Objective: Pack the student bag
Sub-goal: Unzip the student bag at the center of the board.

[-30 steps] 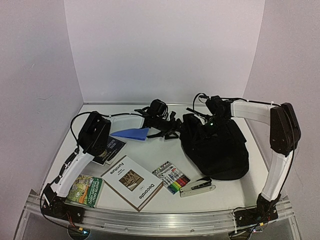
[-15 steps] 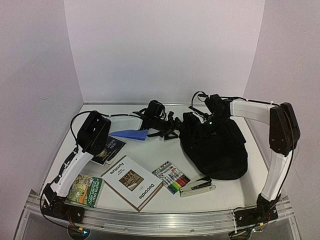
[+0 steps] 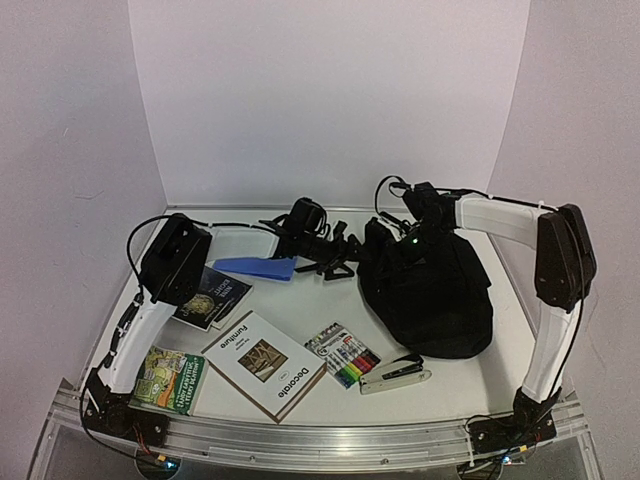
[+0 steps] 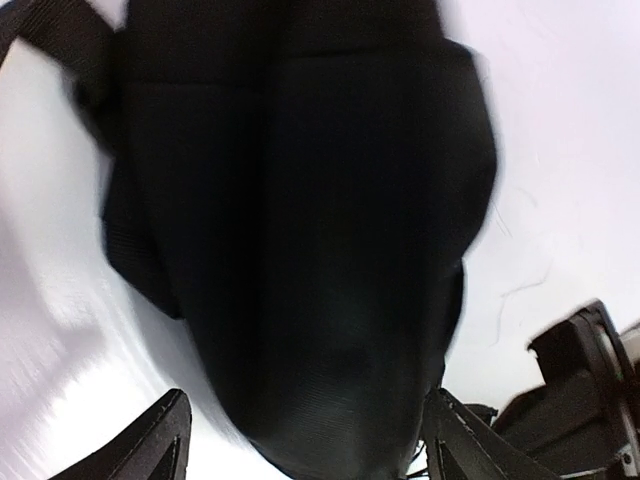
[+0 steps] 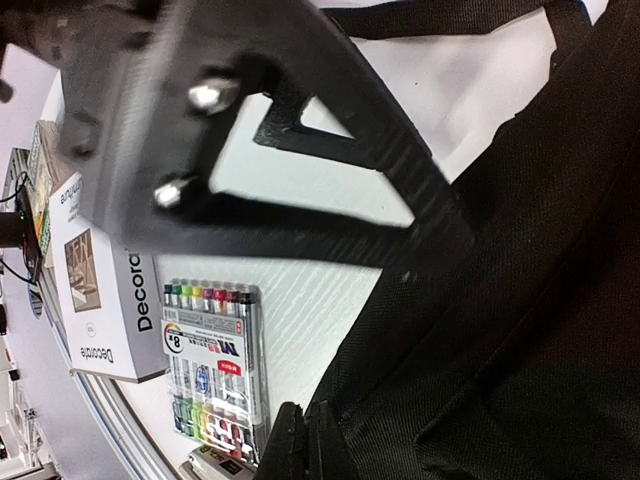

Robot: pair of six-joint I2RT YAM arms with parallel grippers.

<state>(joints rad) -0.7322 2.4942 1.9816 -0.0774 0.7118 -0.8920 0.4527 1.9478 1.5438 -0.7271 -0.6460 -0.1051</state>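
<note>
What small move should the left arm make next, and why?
Probably ease the left tool forward to the student bag and close on its fabric. That tool is open and faces the bag, while the right tool is shut on the bag's edge.

High rear overview; 2 wrist close-ups sharing the student bag (image 3: 430,295)
</note>
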